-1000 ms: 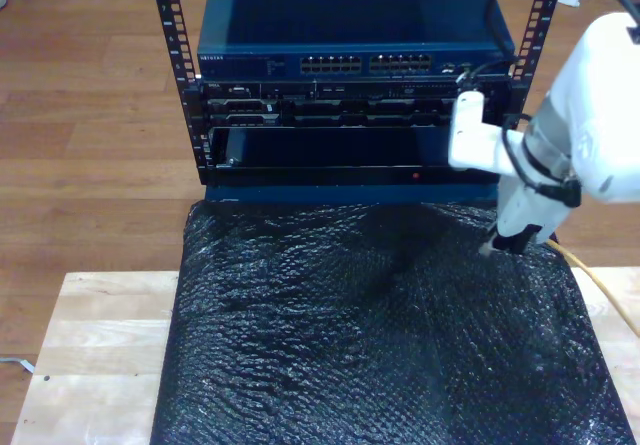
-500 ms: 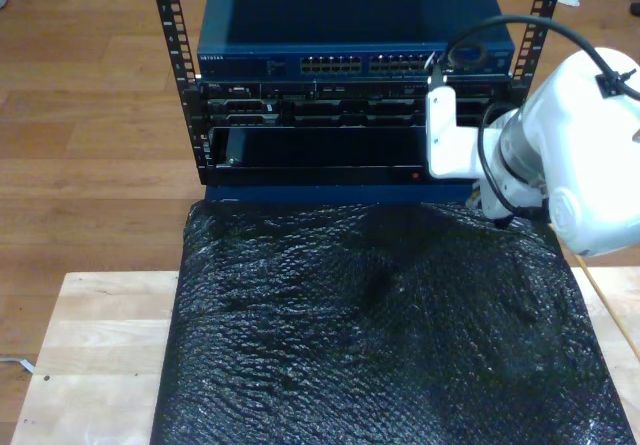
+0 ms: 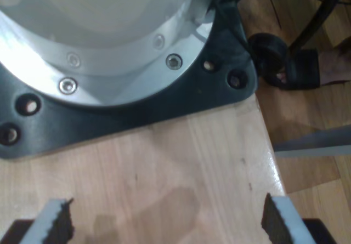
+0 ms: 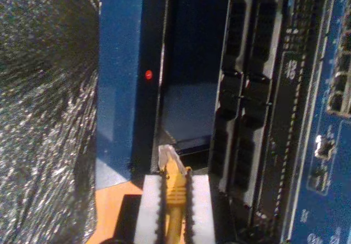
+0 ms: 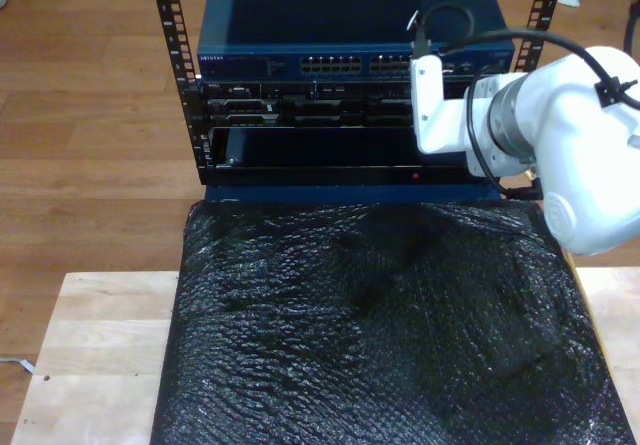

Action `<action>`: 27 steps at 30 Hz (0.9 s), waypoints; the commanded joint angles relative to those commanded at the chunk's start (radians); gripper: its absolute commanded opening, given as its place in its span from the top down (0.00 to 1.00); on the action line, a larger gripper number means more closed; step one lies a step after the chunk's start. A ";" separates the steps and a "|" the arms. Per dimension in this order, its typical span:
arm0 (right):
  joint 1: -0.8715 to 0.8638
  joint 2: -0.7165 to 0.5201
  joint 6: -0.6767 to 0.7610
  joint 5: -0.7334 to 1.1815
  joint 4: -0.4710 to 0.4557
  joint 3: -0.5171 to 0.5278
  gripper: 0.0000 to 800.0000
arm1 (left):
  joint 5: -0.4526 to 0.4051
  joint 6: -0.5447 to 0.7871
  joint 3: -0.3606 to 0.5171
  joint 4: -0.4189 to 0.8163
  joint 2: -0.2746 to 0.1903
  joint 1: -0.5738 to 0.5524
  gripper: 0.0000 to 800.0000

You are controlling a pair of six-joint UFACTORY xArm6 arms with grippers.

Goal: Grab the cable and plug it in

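Observation:
The cable (image 4: 175, 186) is yellow-orange, and its clear plug (image 4: 166, 156) sticks out past the tips of my second gripper (image 4: 174, 200), which is shut on the yellow boot. The plug points at the front of the rack, near a dark bay beside a red light (image 4: 148, 75). In the exterior view a white arm (image 5: 560, 145) reaches from that view's right toward the rack's front (image 5: 340, 115), and its wrist hides the jaws. My first gripper (image 3: 167, 222) stands open over bare wood, with nothing between its fingers (image 3: 55, 222).
A blue switch (image 5: 300, 64) with rows of ports tops the rack. Black bubble wrap (image 5: 380, 315) covers the wooden table (image 5: 90, 345) in front of the rack. A round arm base (image 3: 109, 52) on a black plate stands close to my first gripper, by the table's edge.
The white arm has risen from the wrap's edge at the exterior view's right and swung toward the rack front. The yellow cable trailing over the table there now runs along the wrap's right edge.

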 joint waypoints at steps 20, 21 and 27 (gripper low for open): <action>-0.021 0.064 -0.003 -0.201 -0.031 -0.051 1.00 | 0.000 0.000 0.000 0.000 0.000 0.000 0.00; -0.009 0.060 -0.002 -0.201 -0.037 -0.044 1.00 | 0.000 0.000 0.000 0.000 0.000 0.000 0.00; 0.035 0.020 -0.005 -0.276 -0.054 0.012 1.00 | 0.000 0.000 0.000 0.000 0.000 0.000 0.00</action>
